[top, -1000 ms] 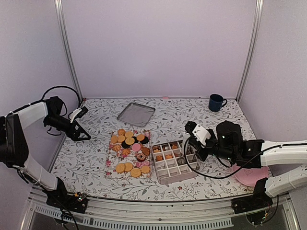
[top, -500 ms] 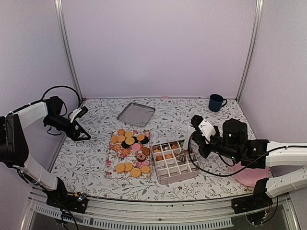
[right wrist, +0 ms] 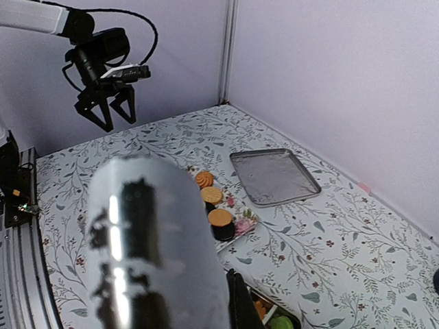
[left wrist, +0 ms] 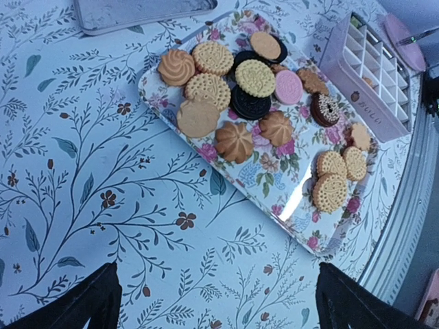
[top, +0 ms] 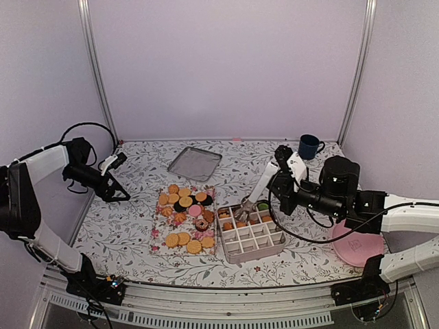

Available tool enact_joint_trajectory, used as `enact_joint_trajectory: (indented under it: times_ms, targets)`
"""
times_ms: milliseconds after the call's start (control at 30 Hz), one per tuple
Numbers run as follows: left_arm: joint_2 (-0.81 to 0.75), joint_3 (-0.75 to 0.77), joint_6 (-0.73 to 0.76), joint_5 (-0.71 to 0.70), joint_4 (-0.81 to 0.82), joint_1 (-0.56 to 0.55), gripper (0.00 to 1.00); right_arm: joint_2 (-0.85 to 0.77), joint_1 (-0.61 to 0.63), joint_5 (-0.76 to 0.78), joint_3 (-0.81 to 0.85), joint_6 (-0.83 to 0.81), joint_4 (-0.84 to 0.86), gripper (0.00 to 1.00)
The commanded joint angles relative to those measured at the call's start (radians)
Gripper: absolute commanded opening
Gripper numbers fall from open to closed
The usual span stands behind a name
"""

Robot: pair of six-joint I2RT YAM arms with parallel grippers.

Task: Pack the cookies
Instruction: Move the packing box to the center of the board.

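The cookies lie on a flowered tray: several golden, some dark, one pink. They also show in the left wrist view. A pink divided box beside the tray holds several cookies, one of them green. My right gripper is shut on long shiny metal tongs. Their tip reaches down to the box's far-left cells. The tongs fill part of the right wrist view. My left gripper is open and empty above the table, left of the tray, its black fingertips wide apart.
A square metal tray lies at the back middle. A dark blue mug stands at the back right. A large pink plate lies under my right arm. Walls close in on the left, back and right.
My right gripper has risen, and the tongs now slant down to the box's far-left cells. The left arm has not moved.
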Motion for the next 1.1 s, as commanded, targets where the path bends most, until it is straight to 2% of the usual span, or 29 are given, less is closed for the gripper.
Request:
enact_joint_trajectory:
  times_ms: [0, 167, 333, 533, 733, 1067]
  targets:
    - [0.0, 0.023, 0.026, 0.006, -0.029, -0.009, 0.99, 0.062, 0.006, -0.281, 0.05, 0.091, 0.04, 0.0]
    - [0.001, 0.025, 0.029, 0.008, -0.036, -0.012, 0.99, 0.062, 0.006, -0.475, 0.106, 0.128, -0.085, 0.0]
    - [0.003, 0.027, 0.028, 0.011, -0.04, -0.015, 0.99, -0.029, 0.007, -0.594, 0.095, 0.164, -0.184, 0.0]
    - [0.005, 0.032, 0.027, 0.018, -0.047, -0.025, 0.99, -0.023, 0.006, -0.693, 0.065, 0.192, -0.309, 0.0]
    - [0.001, 0.035, 0.021, 0.015, -0.051, -0.034, 0.99, 0.031, 0.006, -0.55, 0.065, 0.134, -0.339, 0.0]
    - [-0.001, 0.055, 0.018, 0.011, -0.063, -0.04, 0.99, 0.222, 0.006, -0.288, 0.08, 0.008, -0.127, 0.0]
